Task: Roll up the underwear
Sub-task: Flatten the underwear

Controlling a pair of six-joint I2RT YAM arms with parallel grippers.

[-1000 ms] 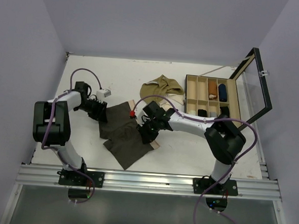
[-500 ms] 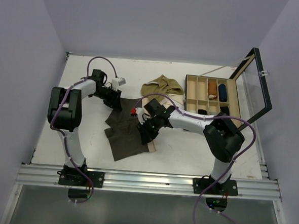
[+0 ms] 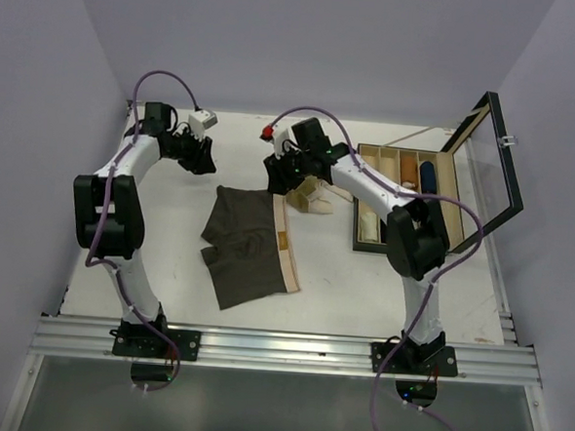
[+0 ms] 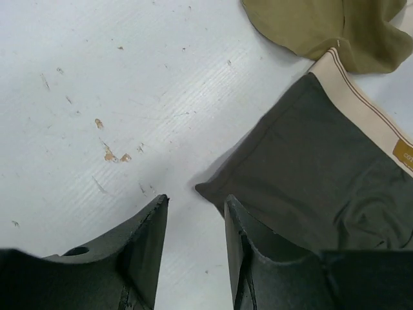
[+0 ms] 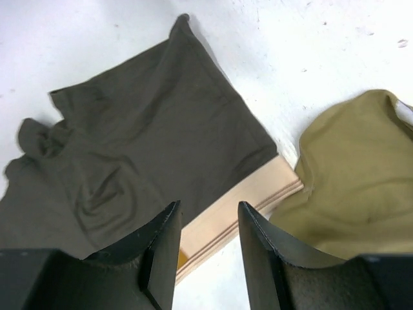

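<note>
Though the dark brown briefs (image 3: 249,247) lie flat on the worktop (image 3: 167,267) with the olive-tan briefs (image 5: 352,168) crumpled just beside them, neither is rolled, and the left end effector (image 4: 196,201) and right end effector (image 5: 208,206) hang part-open, empty.

The dark brown briefs (image 3: 247,244) lie spread flat and unrolled on the desk (image 3: 158,256), beige waistband (image 3: 284,243) to the right. The olive briefs (image 5: 352,168) lie crumpled just beside that waistband's far end.

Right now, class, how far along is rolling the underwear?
Done: the dark brown underwear lies spread out on the table. In hand: nothing; the left gripper and right gripper are both open and empty. Left: rolling it, then the olive underwear, which lies crumpled beside it.
</note>
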